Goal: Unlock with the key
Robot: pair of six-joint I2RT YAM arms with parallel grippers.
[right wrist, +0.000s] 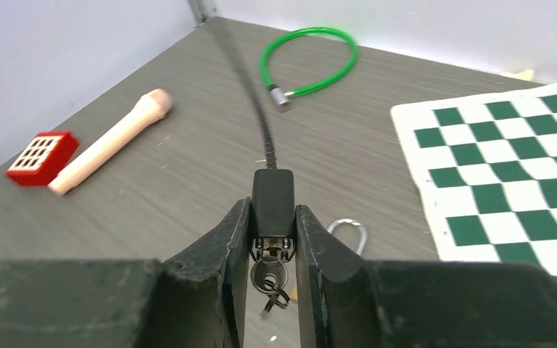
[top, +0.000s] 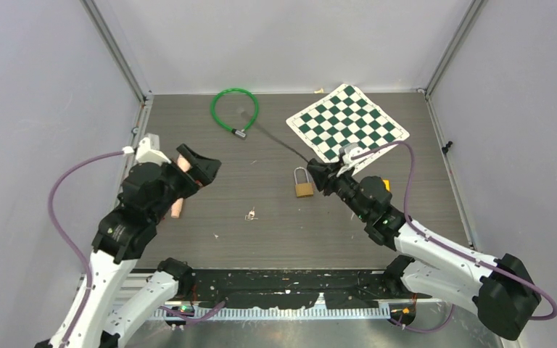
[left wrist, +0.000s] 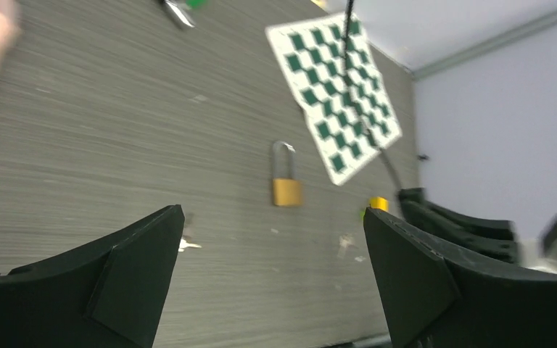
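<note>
Left arm (top: 143, 197) hovers, jaws wide apart; right arm (top: 377, 210) stretches forward, jaws clamped on the lock head (right wrist: 272, 199).

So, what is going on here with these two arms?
The right end effector is clamped on the black lock head of a black cable, with keys hanging under it. The left end effector stands open above the table, holding nothing. A brass padlock lies on the table, untouched.
</note>
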